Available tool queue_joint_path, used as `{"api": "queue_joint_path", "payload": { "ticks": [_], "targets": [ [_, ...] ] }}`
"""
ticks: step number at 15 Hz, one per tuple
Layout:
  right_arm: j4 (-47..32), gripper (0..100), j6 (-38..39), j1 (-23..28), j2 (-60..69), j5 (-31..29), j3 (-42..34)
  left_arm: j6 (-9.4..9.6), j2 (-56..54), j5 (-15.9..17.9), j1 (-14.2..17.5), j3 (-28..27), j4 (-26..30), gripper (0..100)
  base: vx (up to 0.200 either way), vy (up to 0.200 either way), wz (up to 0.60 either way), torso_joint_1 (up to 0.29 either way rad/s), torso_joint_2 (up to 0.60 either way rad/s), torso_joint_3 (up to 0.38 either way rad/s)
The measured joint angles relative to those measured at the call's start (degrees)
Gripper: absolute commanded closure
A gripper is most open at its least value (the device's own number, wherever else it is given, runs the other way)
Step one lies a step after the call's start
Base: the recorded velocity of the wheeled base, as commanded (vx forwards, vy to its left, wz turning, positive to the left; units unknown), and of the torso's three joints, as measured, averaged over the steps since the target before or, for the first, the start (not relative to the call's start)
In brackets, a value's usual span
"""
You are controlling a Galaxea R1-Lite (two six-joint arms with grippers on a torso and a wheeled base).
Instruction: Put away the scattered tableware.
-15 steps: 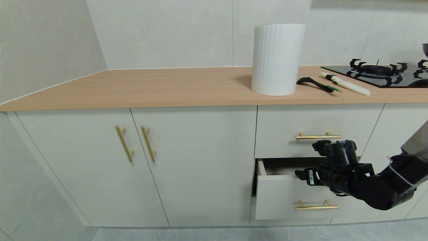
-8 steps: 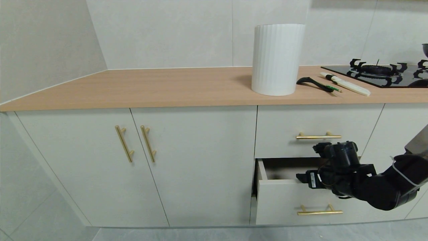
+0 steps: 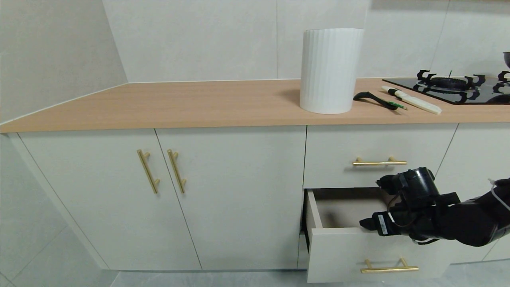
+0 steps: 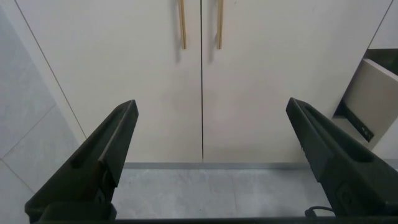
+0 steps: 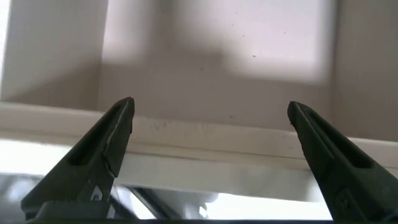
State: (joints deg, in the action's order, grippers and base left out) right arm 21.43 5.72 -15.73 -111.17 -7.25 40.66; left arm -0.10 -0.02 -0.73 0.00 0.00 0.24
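Tableware (image 3: 374, 100) on counter (image 3: 179, 103), lower drawer (image 3: 350, 247) partly out, right gripper (image 3: 368, 223) spread wide, apparently at drawer's front edge

Bright, even light, soft shadows

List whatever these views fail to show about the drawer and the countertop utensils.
- Drawer floor, head view: its front panel and the right gripper hide the near part.
- Pale utensil, head view: too small to identify.
- Stove, head view: cut by the edge.
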Motion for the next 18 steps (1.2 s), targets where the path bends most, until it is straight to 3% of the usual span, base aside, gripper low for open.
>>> {"api": "queue_joint_path", "payload": {
  "ticks": [7, 12, 18],
  "targets": [
    [-8.1, 0, -4.5, -0.5, 4.8, 2.1, -0.5, 0.02, 0.0, 0.0, 0.0, 0.0, 0.0, 0, 0.000, 0.000, 0.00, 0.000, 0.00, 0.000],
    [-18.4, 0, -10.5, -0.6, 8.8, 2.1, -0.6, 0.00, 0.0, 0.0, 0.0, 0.0, 0.0, 0, 0.000, 0.000, 0.00, 0.000, 0.00, 0.000],
    [-31.4, 0, -13.7, -4.3, 14.4, 1.9, -0.6, 0.02, 0.0, 0.0, 0.0, 0.0, 0.0, 0, 0.000, 0.000, 0.00, 0.000, 0.00, 0.000]
  ]
}}
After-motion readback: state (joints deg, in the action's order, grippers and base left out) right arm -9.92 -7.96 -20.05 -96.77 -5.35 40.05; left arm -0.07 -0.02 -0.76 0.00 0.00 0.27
